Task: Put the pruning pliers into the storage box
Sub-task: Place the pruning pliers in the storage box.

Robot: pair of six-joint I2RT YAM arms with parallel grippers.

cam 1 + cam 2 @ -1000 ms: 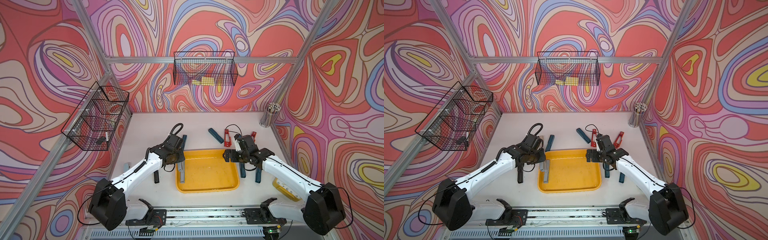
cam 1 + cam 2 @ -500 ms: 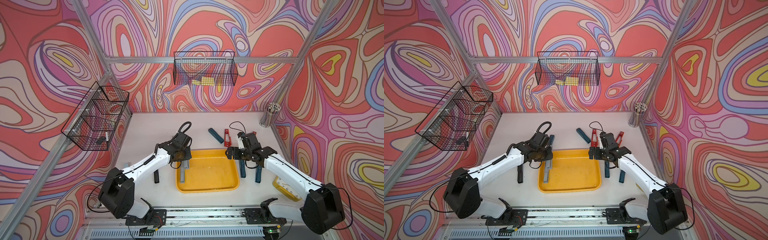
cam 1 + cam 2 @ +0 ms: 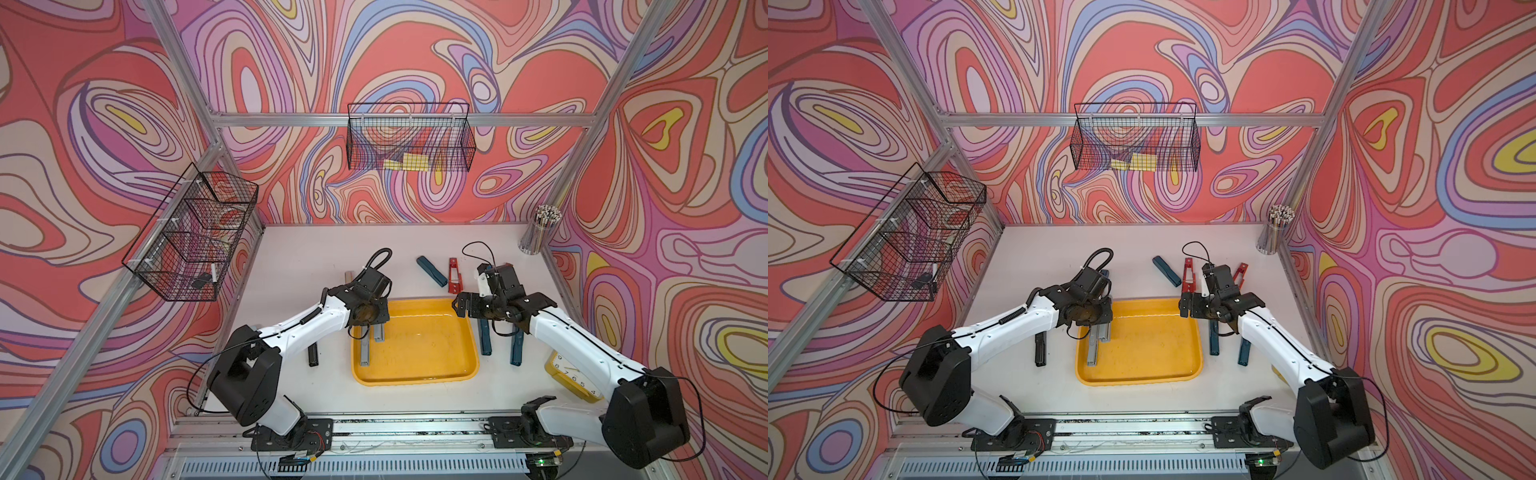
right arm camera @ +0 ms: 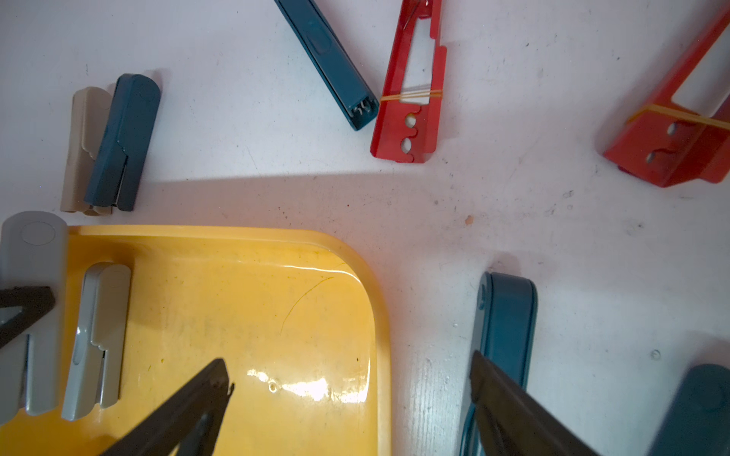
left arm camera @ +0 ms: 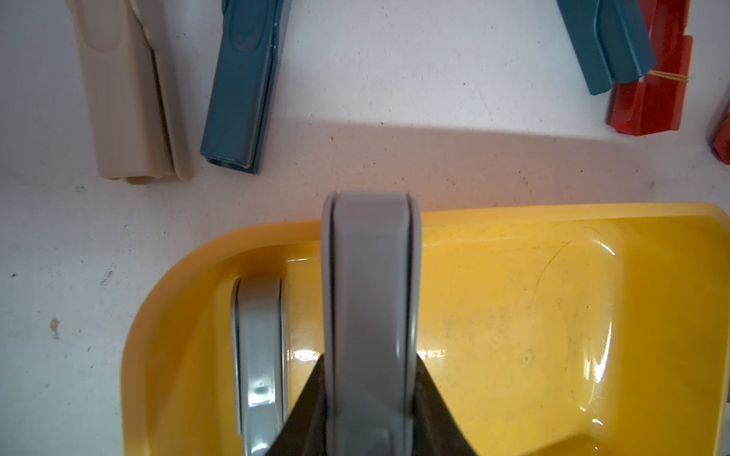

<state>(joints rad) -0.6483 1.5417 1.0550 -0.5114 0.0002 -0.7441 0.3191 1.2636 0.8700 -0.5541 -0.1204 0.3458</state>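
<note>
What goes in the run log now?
left pincer: holds grey pliers over storage box | right pincer: open | in box: second grey pliers

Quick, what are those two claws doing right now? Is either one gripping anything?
Left gripper: closed on a grey pruning pliers, held over the storage box.
Right gripper: wide open, holding nothing.
</note>
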